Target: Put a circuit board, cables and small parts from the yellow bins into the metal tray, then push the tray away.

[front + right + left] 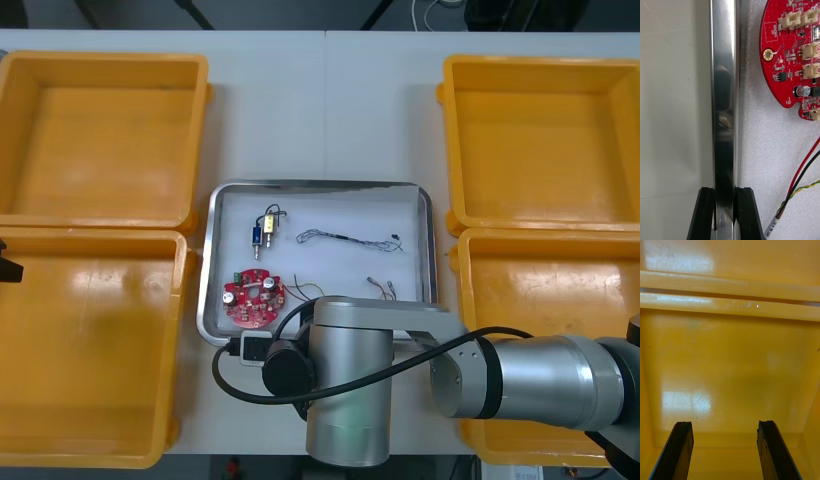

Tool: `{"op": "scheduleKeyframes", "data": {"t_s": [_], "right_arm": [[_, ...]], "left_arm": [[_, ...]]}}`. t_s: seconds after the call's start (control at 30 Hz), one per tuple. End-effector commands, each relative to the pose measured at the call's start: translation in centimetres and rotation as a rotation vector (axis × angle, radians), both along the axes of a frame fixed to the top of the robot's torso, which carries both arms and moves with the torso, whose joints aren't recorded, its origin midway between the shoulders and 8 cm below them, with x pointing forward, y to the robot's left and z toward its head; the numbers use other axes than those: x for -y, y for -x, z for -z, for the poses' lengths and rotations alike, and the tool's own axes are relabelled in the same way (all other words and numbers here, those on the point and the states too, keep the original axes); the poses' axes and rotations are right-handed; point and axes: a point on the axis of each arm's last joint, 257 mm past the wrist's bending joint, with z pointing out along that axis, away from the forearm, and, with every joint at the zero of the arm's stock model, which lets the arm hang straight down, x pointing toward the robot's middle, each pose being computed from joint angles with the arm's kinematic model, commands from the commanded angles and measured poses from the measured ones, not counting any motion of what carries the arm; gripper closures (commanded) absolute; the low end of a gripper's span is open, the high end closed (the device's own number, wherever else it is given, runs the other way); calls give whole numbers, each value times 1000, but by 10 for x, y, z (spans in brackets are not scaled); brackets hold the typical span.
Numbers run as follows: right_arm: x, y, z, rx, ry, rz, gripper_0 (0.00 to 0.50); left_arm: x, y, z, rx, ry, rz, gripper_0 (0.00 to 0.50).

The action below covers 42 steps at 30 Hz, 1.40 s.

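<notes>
My right jaws are clamping the metal tray at lower centre, needing a straight push next; left jaws are gaping idle.

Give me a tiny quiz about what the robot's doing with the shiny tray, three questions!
1. True or false: the round red circuit board lies inside the metal tray.
2. The right gripper is shut on: A) the metal tray's rim, B) the circuit board, C) nothing.
3. Fill the gap: the left gripper is ____ above a yellow bin.
Key: 1 true; 2 A; 3 open.
</notes>
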Motion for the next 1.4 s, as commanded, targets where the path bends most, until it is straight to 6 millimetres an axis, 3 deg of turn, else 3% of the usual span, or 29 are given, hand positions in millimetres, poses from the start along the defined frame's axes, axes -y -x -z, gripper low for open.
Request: {"op": "scheduleKeyframes", "data": {"t_s": [0.03,0.73,1.0,1.4], "right_arm": [[-9,-5,-12,47,9,-32,500],[-4,-69,-61,224,70,-18,500],[-14,-91,-77,276,84,3,500],[-12,-122,-101,344,115,38,500]], "left_arm": [[-7,3,-7,7,-79,83,0],[-7,3,-7,7,-79,83,0],[-7,3,-7,7,-79,83,0],[-7,3,-7,7,-79,83,0]]}}
